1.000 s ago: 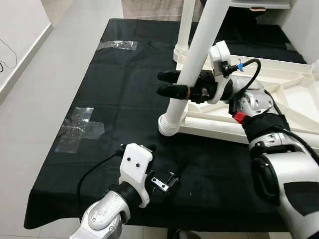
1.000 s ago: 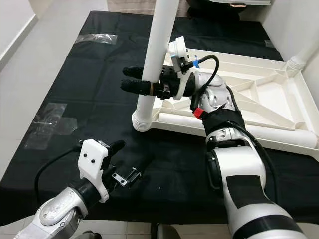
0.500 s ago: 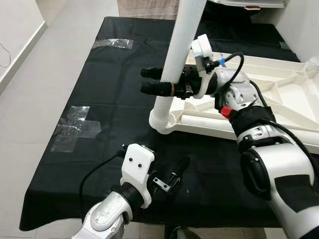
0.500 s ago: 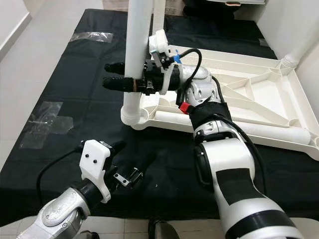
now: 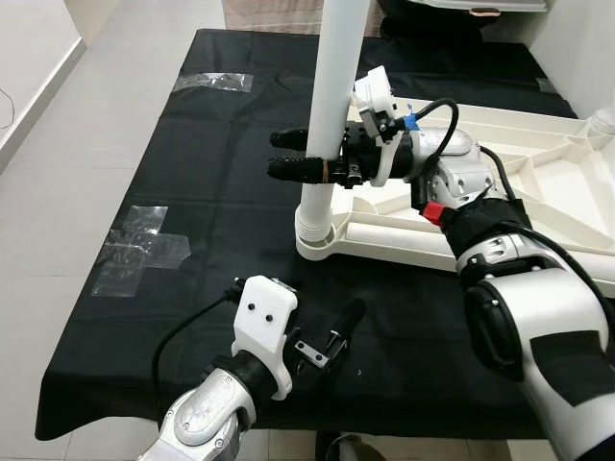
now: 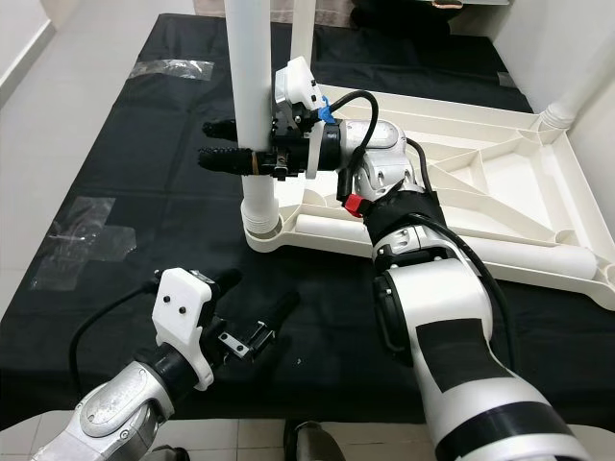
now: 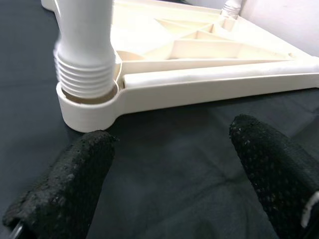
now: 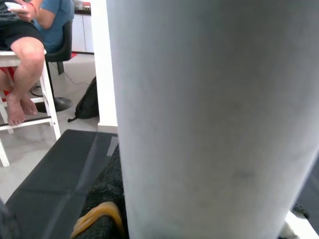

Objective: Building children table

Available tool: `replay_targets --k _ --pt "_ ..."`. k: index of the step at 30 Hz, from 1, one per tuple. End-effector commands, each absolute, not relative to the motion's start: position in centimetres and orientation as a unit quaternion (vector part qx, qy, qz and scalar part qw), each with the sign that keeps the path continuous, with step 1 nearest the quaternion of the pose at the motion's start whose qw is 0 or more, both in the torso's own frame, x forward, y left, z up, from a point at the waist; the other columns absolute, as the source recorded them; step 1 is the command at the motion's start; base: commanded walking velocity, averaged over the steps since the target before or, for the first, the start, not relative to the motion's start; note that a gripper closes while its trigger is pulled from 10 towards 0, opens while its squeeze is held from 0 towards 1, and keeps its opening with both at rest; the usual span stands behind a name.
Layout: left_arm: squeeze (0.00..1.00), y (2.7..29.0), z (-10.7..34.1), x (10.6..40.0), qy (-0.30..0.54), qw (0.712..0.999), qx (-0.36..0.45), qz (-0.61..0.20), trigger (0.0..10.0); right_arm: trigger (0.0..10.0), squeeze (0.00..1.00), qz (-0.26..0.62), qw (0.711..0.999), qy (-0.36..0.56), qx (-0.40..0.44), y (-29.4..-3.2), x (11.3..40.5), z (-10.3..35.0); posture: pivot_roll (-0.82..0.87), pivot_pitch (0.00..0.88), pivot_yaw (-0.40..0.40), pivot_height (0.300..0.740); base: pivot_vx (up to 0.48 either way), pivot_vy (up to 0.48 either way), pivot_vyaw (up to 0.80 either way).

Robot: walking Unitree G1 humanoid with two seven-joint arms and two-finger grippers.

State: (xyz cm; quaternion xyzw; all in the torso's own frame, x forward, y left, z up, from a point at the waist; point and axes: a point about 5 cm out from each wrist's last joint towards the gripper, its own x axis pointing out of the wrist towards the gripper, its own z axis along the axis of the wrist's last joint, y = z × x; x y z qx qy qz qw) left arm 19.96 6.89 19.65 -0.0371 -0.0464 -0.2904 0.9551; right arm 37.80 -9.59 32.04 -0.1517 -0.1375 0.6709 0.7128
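The white plastic table top [image 5: 538, 182] lies upside down on the black cloth, ribs up. A white leg [image 5: 332, 115] stands upright in its near left corner socket [image 5: 317, 235]. My right gripper [image 5: 274, 157] is shut on this leg a little above the socket, one black finger on each side. The right wrist view has the leg [image 8: 214, 114] close up. My left gripper [image 6: 258, 292] hovers open over the cloth near the table's front edge, short of the socket, with nothing between its fingers [image 7: 84, 164].
A long white tube [image 6: 432, 240] lies along the top's near rim. Other legs stand at the back [image 6: 306, 29] and the far right corner [image 6: 577, 96]. Clear tape patches [image 5: 135, 250] stick to the cloth. A seated person [image 8: 25, 50] is beyond the table.
The leg held by my right gripper has swung from tilted to upright in the corner socket. The camera view has shifted. My left gripper has stayed in place, open.
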Motion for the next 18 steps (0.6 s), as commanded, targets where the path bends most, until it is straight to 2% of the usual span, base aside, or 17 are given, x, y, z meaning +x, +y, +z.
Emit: replay_targets --k 1,13,18 --pt "0.00 7.0 19.5 19.7 -0.041 0.956 -0.035 -0.288 10.0 10.0 0.00 0.677 0.708 -0.115 -0.166 -9.6 37.8 31.3 0.11 0.270 -0.101 0.740 0.000 0.000 0.00" --pt "0.00 7.8 19.6 19.6 -0.043 0.962 -0.026 -0.268 10.0 10.0 0.00 0.694 0.696 -0.117 -0.141 -10.4 37.6 31.7 0.11 0.270 -0.105 0.740 0.000 0.000 0.00" --pt "0.00 9.5 19.6 19.4 -0.047 0.975 0.010 -0.216 10.0 10.0 0.00 0.705 0.687 -0.108 -0.139 -9.8 37.5 30.9 0.11 0.270 -0.109 0.740 0.000 0.000 0.00"
